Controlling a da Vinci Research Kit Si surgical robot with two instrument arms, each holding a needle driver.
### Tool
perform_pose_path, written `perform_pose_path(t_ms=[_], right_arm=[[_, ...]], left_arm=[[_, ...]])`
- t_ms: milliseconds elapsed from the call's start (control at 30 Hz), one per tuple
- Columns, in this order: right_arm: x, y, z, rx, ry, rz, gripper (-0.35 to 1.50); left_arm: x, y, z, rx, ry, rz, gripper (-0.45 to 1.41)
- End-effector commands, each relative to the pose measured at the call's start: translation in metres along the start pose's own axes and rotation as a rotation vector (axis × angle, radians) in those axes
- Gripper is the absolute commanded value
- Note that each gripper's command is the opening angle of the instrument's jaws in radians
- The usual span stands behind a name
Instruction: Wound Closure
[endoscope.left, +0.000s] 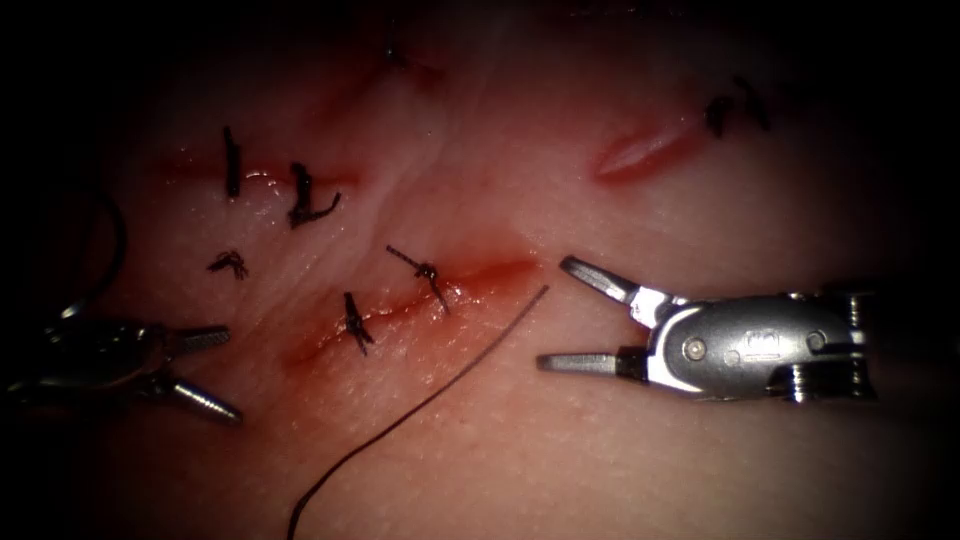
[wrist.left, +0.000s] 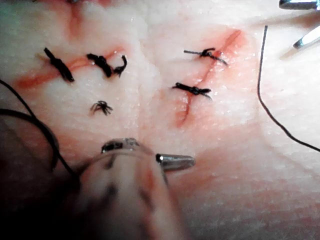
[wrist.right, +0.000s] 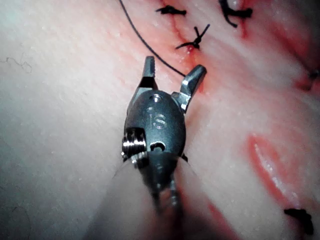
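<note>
Thread (endoscope.left: 430, 395) lies loose btwn left gripper (endoscope.left: 215, 372) & right gripper (endoscope.left: 555, 312), both wide, empty.

The tissue (endoscope.left: 560, 440) is pale pink with red fluid (endoscope.left: 480, 275) streaking the cut (endoscope.left: 400, 315). The thread (endoscope.left: 420, 405) and knotted stitches (endoscope.left: 355, 322) are black. Both grippers, right (endoscope.left: 565, 315) and left (endoscope.left: 215, 375), are shiny silver.
</note>
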Motion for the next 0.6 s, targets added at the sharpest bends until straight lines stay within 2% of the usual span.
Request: perform_pose_path(t_ms=[33,167,367,600], right_arm=[[0.0000,-0.0003,0.0009,0.001,0.004,-0.001,1.46],[0.0001,-0.0005,0.0008,0.005,0.002,-0.001,1.46],[0.0003,-0.0001,0.0007,0.013,0.005,0.003,1.46],[0.0019,0.0018,-0.0006,0.034,0.038,0.026,1.41]], left_arm=[[0.0007,0.0004,0.0003,-0.009,0.005,0.026,1.04],[0.0021,0.0029,-0.0016,-0.033,0.045,0.091,1.04],[0.0047,0.0050,-0.0045,-0.052,0.168,0.209,1.04],[0.0094,0.0040,-0.0058,0.084,0.295,0.412,0.99]])
